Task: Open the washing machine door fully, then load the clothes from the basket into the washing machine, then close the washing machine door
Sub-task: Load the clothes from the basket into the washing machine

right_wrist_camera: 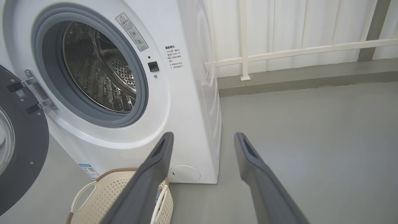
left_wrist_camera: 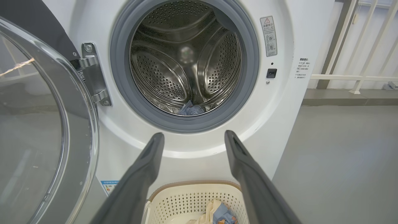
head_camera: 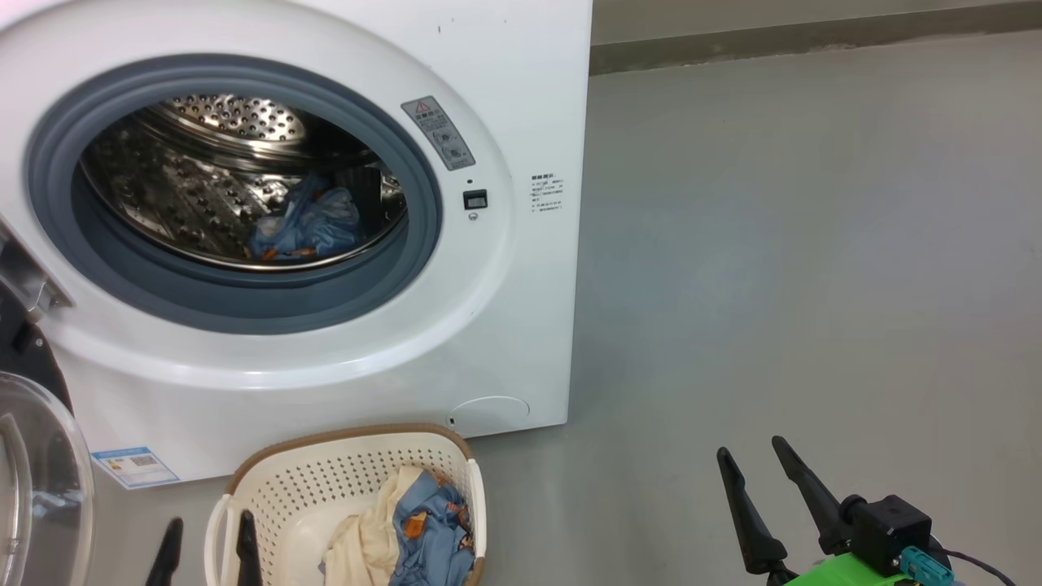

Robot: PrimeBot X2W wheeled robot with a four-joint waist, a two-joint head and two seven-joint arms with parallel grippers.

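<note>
The white washing machine (head_camera: 521, 325) stands with its round door (head_camera: 37, 480) swung wide open to the left, also seen as the door (left_wrist_camera: 46, 124) in the left wrist view. A light blue cloth with orange marks (head_camera: 305, 224) lies in the steel drum. On the floor before the machine sits the cream basket (head_camera: 277, 496), holding more clothes (head_camera: 411, 529): cream cloth and blue cloth. My left gripper (head_camera: 207, 541) hangs open over the basket's left side, empty. My right gripper (head_camera: 753, 460) is open and empty over bare floor to the right. In the left wrist view the basket (left_wrist_camera: 186, 199) lies below my left gripper (left_wrist_camera: 194, 138).
Grey floor (head_camera: 814, 285) spreads to the right of the machine. A white railing (right_wrist_camera: 295, 49) and a low kerb (right_wrist_camera: 311, 77) run behind it. The door hinge (left_wrist_camera: 91, 74) sits on the machine's left.
</note>
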